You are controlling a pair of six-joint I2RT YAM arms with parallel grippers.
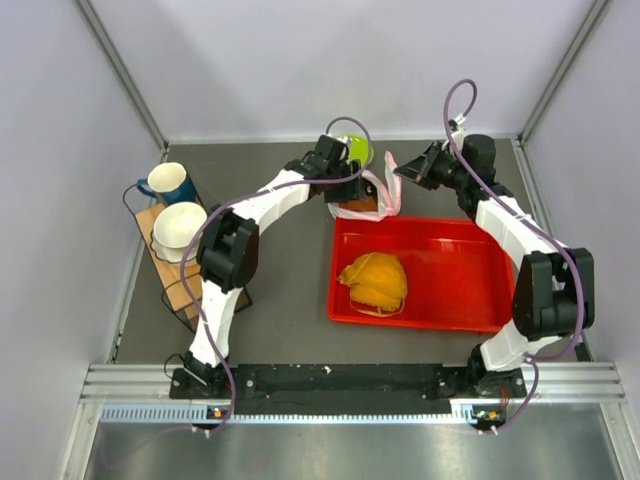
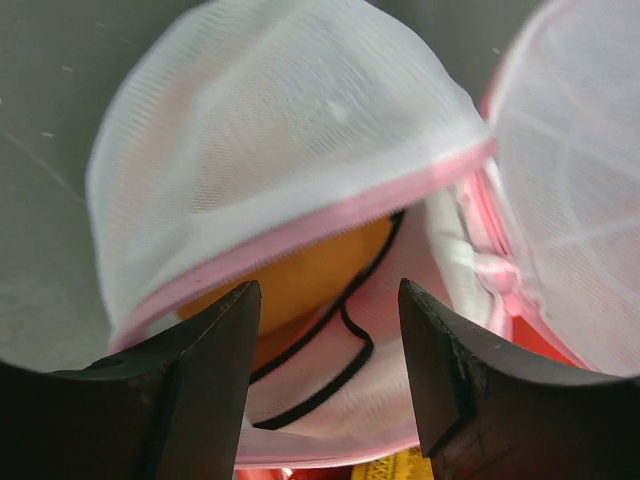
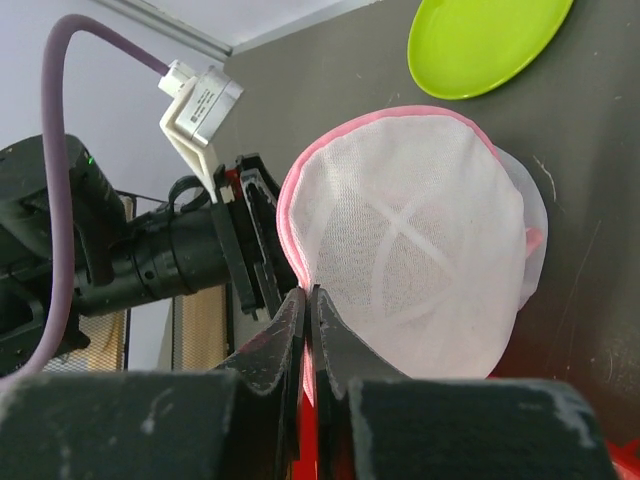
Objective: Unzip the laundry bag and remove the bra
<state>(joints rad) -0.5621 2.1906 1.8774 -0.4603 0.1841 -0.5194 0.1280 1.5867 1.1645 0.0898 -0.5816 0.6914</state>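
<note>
Laundry bag [image 2: 280, 150]: domed white mesh, pink-trimmed

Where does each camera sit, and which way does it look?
Top external: overhead, looking down on the table; left arm and right arm show.
Left wrist: on the left arm, peering into the laundry bag; left gripper open.
Right wrist: on right arm, faces the bag's mesh; right gripper shut on it.
All share the bag.

Bright, even light, faint shadows; the laundry bag [image 2: 280, 150] is blurred close up in the left wrist view.
</note>
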